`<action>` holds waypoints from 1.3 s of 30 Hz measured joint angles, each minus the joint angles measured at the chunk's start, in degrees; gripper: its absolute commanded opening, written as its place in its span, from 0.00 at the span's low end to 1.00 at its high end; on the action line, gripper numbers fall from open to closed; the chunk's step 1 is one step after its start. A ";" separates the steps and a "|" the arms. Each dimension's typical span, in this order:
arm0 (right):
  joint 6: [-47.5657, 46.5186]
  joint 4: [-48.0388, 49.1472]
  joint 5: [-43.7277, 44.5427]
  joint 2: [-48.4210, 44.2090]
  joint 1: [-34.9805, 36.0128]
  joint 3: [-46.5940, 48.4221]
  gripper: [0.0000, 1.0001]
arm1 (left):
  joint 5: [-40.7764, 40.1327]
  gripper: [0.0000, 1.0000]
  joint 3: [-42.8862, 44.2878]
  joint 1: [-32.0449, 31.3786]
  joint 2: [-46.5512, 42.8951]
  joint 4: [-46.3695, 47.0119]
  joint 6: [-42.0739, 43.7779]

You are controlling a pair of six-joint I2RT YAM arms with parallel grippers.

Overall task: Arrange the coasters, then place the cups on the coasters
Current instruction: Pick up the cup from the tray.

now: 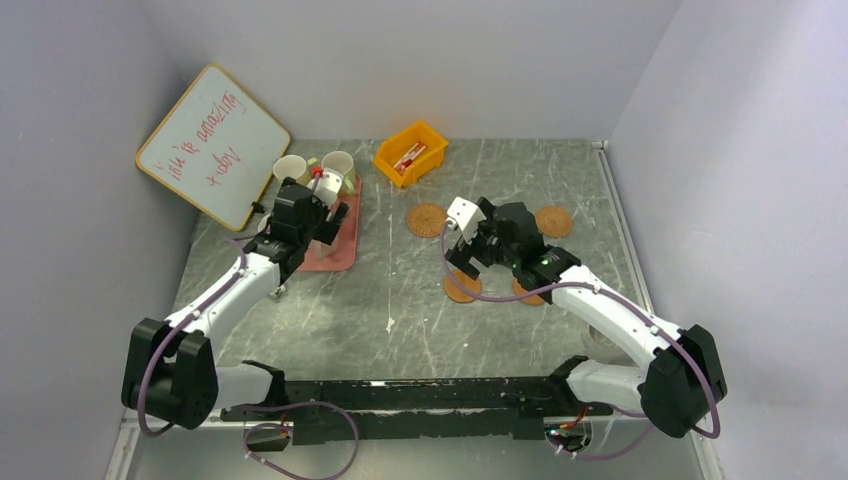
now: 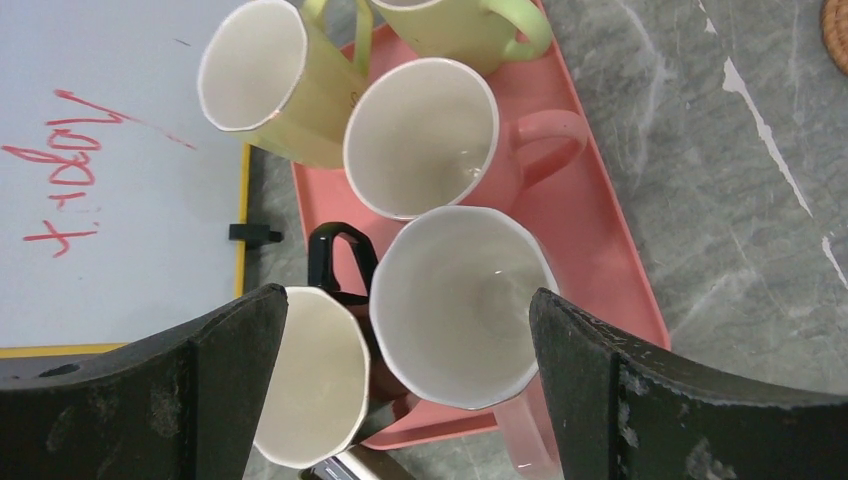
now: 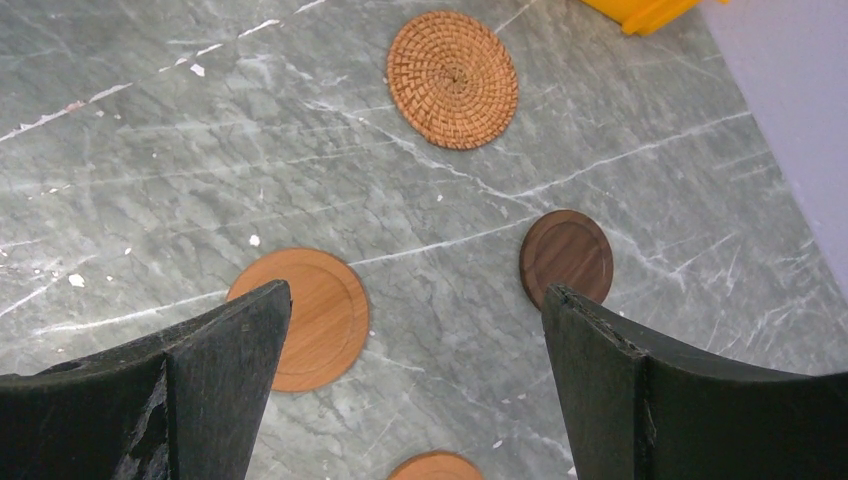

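Fingers [image 2: 150, 400] of left gripper [image 2: 410, 390] are standing spread wide, gripping nothing, hanging over pink tray [image 2: 600, 250] at far-left of bench [image 3: 150, 120], beside whiteboard [image 2: 100, 100]. All cups are sitting on tray: green cup [image 2: 255, 70], second green cup [image 2: 450, 25], pink cup [image 2: 420, 135], second pink cup [image 2: 455, 305] between the fingers, black cup [image 2: 310, 390] touching it. Right gripper [image 3: 415, 340] is hovering wide open and empty over mid-right bench, between orange-brown coaster [image 3: 305, 318] and dark brown coaster [image 3: 566, 257]; woven coaster [image 3: 452, 78] is lying nearer far edge.
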 measured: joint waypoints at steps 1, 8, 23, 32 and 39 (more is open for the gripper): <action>-0.07 0.02 0.11 0.37 0.00 0.00 1.00 | 0.15 0.96 0.00 0.00 0.48 -0.02 0.00; -0.85 0.22 0.68 1.31 0.00 -0.15 1.00 | 2.03 0.96 0.00 0.02 3.08 -0.68 0.00; -1.51 1.22 2.08 0.59 0.00 -0.85 1.00 | 2.73 0.96 -2.03 0.83 -0.46 1.31 -1.44; -1.51 1.25 2.54 0.59 0.00 -0.85 1.00 | 4.20 0.96 -2.10 1.03 -0.59 1.84 -1.51; -1.62 1.25 2.93 0.59 0.00 -0.85 1.00 | 3.56 0.96 -2.05 1.70 0.92 1.40 -2.56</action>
